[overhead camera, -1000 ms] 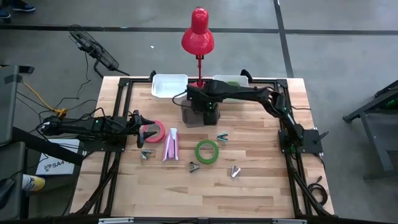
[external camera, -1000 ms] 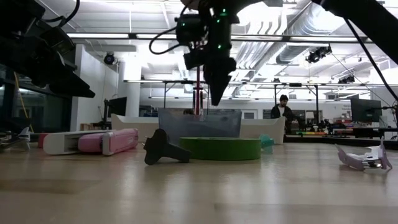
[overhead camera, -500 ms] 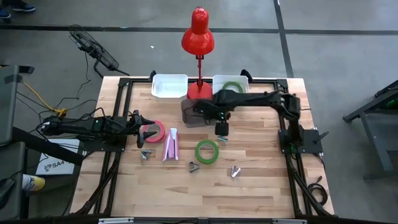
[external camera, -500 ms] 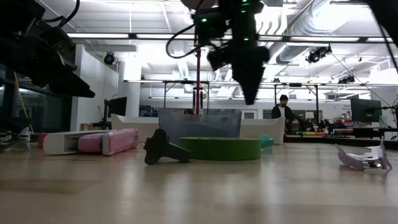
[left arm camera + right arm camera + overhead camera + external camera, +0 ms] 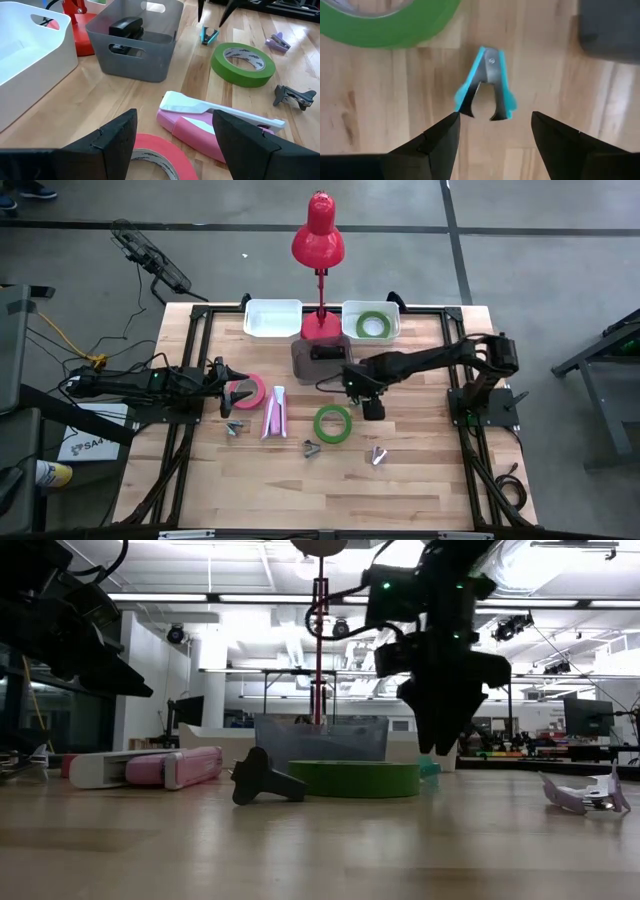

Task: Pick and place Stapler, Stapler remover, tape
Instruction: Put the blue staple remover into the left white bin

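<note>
My right gripper (image 5: 492,132) is open and points down, just above a teal staple remover (image 5: 485,85) that lies flat on the wood beside the green tape ring (image 5: 333,423). In the low view its fingers (image 5: 425,735) hang clear of the table. My left gripper (image 5: 172,145) waits open at the left, over the pink tape ring (image 5: 250,391). A pink stapler (image 5: 273,412) lies on its side next to that ring. A black stapler (image 5: 126,27) sits in the grey bin (image 5: 300,365). A second green ring (image 5: 373,326) lies in the white bin at the back right.
A red desk lamp (image 5: 318,240) stands behind the grey bin. A second white bin (image 5: 272,317) is at the back left. A black staple remover (image 5: 312,448), a lilac one (image 5: 378,455) and a grey one (image 5: 234,427) lie loose on the near wood.
My right gripper has swung from above the grey bin toward the table's near and right side and come down. It now hangs over the teal staple remover. Its finger gap looks the same. Nothing on the table has moved.
</note>
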